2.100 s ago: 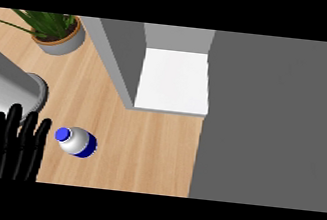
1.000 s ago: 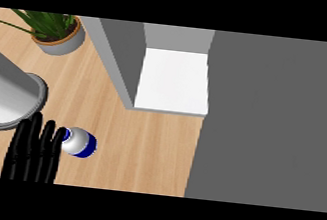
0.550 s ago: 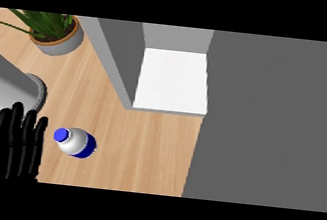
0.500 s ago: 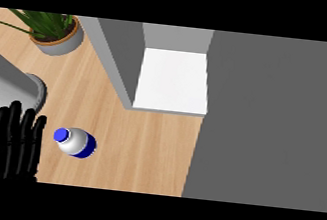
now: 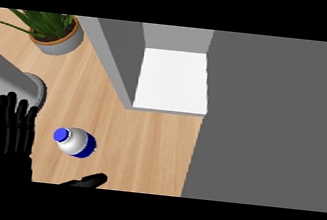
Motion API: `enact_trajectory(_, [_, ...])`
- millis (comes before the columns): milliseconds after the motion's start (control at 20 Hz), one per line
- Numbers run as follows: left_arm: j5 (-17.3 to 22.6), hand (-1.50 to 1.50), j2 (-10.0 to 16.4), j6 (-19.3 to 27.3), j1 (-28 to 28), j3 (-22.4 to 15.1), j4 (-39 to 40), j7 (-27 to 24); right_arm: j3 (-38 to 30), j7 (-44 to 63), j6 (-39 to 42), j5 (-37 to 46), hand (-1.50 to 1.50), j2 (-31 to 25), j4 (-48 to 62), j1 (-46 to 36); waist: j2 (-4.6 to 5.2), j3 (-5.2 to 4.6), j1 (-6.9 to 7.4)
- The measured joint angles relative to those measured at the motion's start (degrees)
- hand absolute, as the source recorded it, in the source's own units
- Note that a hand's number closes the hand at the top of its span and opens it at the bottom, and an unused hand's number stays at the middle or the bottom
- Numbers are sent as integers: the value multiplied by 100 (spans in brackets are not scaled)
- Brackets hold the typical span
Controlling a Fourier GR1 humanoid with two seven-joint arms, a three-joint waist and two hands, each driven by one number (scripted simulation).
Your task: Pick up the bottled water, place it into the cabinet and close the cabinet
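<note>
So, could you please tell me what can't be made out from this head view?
- Right hand: nowhere in the head view.
- Left hand: wrist cut off by the lower edge.
- Bottle: seen from above, its own body hides its underside.
- Cabinet: its door cannot be told from the grey surfaces around it.
- Plant: leaves cut off by the upper edge.
</note>
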Motion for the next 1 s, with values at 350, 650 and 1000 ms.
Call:
enact_trajectory(350, [766,-150,1,-344,-42,672,958,-798,-3,-41,18,25,-150,-2,12,47,1,2,-5])
enact_trajectory(650, [1345,-150,-56,-776,-153,1161,2085,-1699,114,131,-83,52,-150,7,-9,-110,1,-1,-18])
enact_trajectory(1000, [1779,-150,-286,-1230,-223,1505,3312,-2832,245,253,-150,93,-150,-19,-10,-265,1,-1,-14])
